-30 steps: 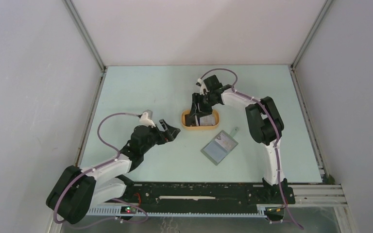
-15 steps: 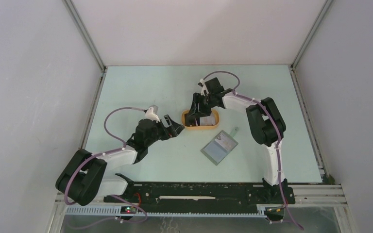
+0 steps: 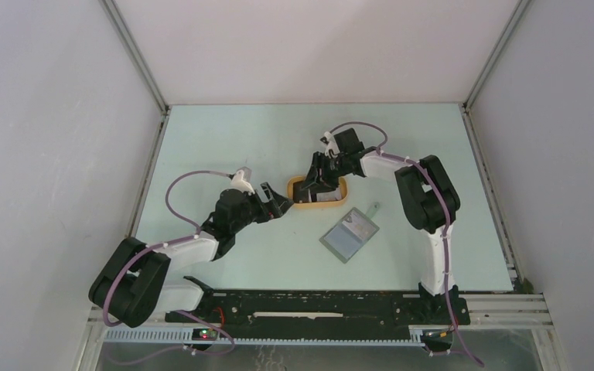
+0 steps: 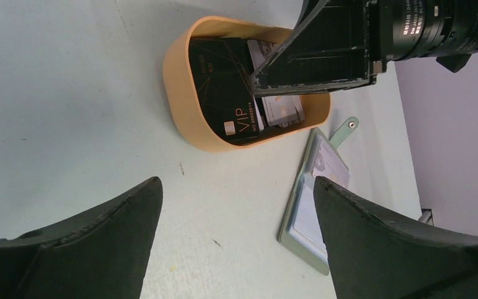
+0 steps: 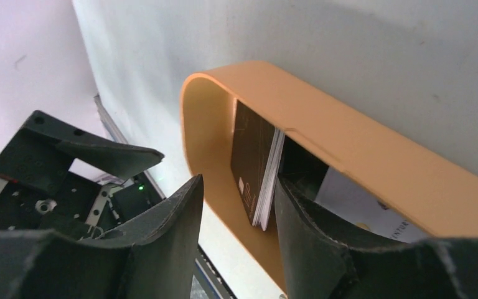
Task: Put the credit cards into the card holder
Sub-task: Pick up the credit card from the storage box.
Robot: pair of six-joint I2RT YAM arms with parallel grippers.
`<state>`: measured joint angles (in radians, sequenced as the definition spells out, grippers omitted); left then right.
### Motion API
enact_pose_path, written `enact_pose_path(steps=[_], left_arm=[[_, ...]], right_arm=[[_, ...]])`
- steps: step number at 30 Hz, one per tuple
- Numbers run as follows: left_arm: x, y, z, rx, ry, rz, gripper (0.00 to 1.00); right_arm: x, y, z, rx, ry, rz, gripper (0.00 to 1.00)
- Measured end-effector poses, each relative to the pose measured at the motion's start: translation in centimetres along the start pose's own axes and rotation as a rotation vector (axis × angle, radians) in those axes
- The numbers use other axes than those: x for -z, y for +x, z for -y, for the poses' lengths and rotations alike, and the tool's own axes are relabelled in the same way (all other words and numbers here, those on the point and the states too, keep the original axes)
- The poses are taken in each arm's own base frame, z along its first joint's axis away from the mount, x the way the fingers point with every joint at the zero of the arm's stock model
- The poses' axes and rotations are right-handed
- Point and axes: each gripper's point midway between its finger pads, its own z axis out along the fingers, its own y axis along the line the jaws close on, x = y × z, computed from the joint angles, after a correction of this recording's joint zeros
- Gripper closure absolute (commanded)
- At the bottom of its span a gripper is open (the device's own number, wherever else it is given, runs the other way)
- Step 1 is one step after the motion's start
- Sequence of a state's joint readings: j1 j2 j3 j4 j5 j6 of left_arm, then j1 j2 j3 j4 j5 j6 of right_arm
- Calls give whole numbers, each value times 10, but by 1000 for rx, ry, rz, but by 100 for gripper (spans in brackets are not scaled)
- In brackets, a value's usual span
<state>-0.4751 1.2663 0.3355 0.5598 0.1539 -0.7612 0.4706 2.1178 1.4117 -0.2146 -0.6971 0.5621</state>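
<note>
Right gripper [image 5: 238, 187]: down in the orange tray [image 5: 361, 156], fingers part-spread either side of a stack of cards [image 5: 252, 168] standing on edge. There's a gap on the black-face side, so it's not pinching yet.

Left gripper [image 4: 236, 184]: spread wide, empty, hovering over the table [image 4: 68, 93] at 8 o'clock of the tray.

The card holder [image 4: 314, 205] lies open flat at 5 o'clock of the tray, snap tab [image 4: 348, 124] sticking out, well apart from both grippers.

Handling, my guess: the cards are light, stiff, slick plastic. Pinch across the flat faces near the top edge. The stack will likely fan or slide, so an off-centre squeeze may drop some or drag several along. The holder looks soft and may shift when a card goes in, so the left gripper may have to pin it.

Counts: 1 tray, 1 card holder. At least 1 black card and at least 2 whitish [image 4: 280, 112]. The edges in the stack are too thin to count. Can't make out a tan one.
</note>
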Motion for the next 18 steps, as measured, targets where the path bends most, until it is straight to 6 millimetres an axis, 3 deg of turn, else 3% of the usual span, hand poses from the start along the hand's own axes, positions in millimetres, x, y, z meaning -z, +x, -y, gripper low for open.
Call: enact_pose_path(steps=[7, 18], left_arm=[[0, 1, 1, 1, 5, -4, 5], [1, 0, 2, 0, 9, -4, 5]], right_arm=[[5, -1, -14, -5, -66, -8, 47], [0, -4, -18, -5, -58, -18, 46]])
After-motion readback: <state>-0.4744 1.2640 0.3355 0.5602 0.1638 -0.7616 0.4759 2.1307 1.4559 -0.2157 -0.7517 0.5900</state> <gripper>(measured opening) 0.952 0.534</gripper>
